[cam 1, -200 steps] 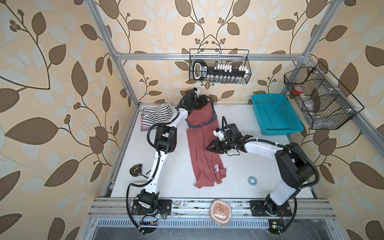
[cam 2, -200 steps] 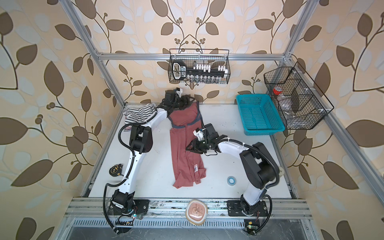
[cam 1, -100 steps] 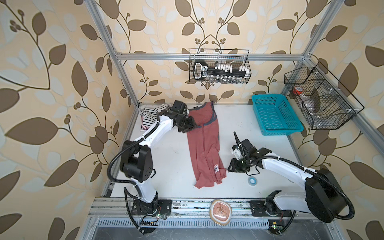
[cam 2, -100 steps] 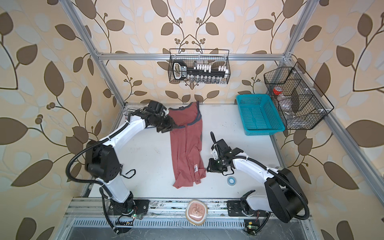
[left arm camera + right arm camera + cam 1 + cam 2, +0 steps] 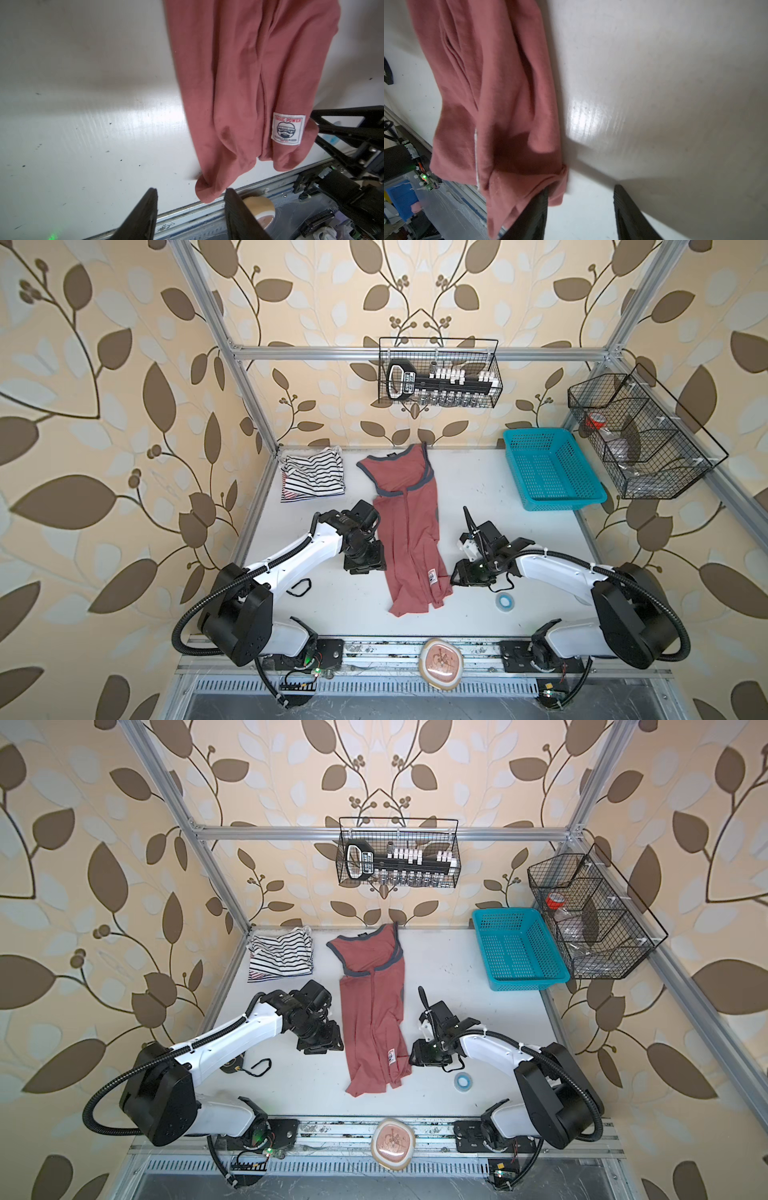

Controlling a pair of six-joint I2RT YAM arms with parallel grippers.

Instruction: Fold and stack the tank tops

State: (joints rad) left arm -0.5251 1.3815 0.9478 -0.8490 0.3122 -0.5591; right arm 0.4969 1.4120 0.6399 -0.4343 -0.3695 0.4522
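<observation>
Finds the red top (image 5: 409,531) spread lengthwise on the table (image 5: 478,489), neck toward the back wall, hem toward the front rail (image 5: 374,649), body creased and folded over itself along its length. Leaves bare table on both sides of the red top, most of it to the right, up to the blue basket (image 5: 552,472). Places the striped tops (image 5: 312,475) in a pile left of the red top's neck, apart from it, black-and-white uppermost, a red-and-white edge showing beneath. Puts a tape roll (image 5: 505,600) right of the red top's hem.

Sets the left gripper (image 5: 190,189) just left of the red top's lower half, jaws apart and empty, with a hem corner just past the fingertips. Sets the right gripper (image 5: 580,188) at the red top's right hem corner, jaws apart, with cloth just inside 1 finger (image 5: 533,218), not pinched.

Shows the right gripper's fingertips beyond the wrist housing in both top views. Cuts off the red top's neck in both wrist views.

Reads "BASIC POWER" in red on a white label (image 5: 288,128) near the red top's hem, above a drawn face; cannot read the small line below.
</observation>
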